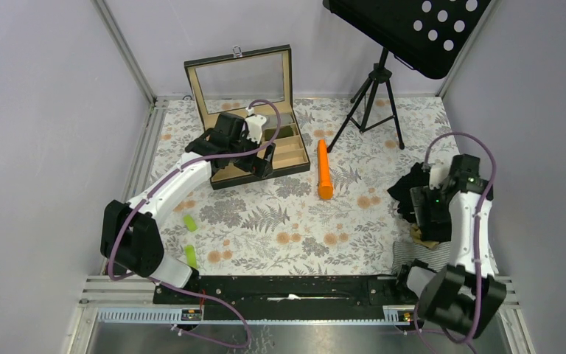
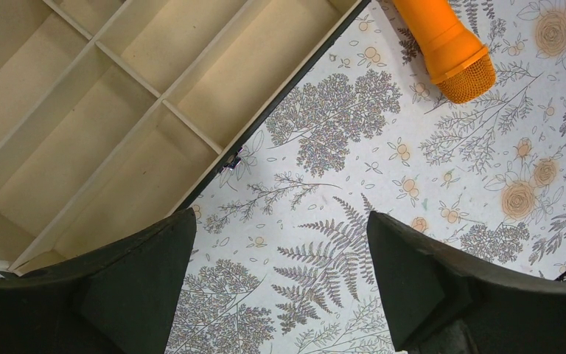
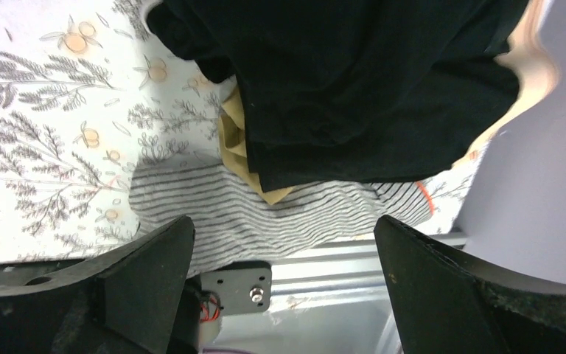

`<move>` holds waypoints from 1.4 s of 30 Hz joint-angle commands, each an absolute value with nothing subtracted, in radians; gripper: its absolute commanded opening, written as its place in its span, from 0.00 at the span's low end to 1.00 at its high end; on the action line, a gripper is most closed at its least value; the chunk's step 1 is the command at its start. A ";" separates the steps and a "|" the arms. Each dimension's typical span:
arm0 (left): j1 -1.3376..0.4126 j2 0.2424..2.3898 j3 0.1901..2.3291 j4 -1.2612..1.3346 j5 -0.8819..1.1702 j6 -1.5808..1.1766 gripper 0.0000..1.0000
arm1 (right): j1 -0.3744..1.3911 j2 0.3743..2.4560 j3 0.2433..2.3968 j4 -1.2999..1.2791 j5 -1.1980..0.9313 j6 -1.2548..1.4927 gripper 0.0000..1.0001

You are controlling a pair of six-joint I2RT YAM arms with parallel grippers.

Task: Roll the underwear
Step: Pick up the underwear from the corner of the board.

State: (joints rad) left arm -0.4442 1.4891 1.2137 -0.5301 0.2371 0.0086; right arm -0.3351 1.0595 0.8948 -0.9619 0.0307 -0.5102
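Observation:
The underwear lies in a pile by the right wall. A plain black garment (image 1: 411, 190) (image 3: 368, 81) sits on top of a light grey pinstriped one (image 1: 416, 254) (image 3: 265, 210), and a tan cloth (image 3: 239, 147) pokes out between them. My right gripper (image 1: 424, 210) (image 3: 284, 228) hovers over this pile, open, with nothing between its fingers. My left gripper (image 1: 261, 158) (image 2: 280, 221) hangs open and empty over the flowered cloth at the front corner of the wooden box (image 1: 295, 151) (image 2: 81, 147).
The box stands at the back left with its glass lid up and only some compartments bare. An orange carrot-shaped stick (image 1: 325, 171) (image 2: 449, 48) lies at centre back. Two green pieces (image 1: 189, 222) lie near left. A tripod (image 1: 374, 96) holds a black perforated stand (image 1: 413, 29) at back right.

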 commanded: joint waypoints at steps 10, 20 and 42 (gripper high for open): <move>-0.448 1.455 1.218 -0.502 0.277 0.051 0.96 | -0.687 1.213 0.983 -1.064 -0.109 -0.866 1.00; -0.449 1.483 1.250 -0.538 0.330 0.076 0.96 | -0.713 1.225 0.872 -0.943 0.009 -0.869 1.00; -0.454 1.551 1.304 -0.591 0.400 0.070 0.95 | -0.864 1.408 0.867 -0.829 0.074 -1.036 0.68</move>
State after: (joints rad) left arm -0.4507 1.5620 1.2636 -0.5999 0.3565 0.0608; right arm -0.8597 1.3941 0.8894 -0.8806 0.0452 -1.0180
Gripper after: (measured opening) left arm 0.948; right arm 0.699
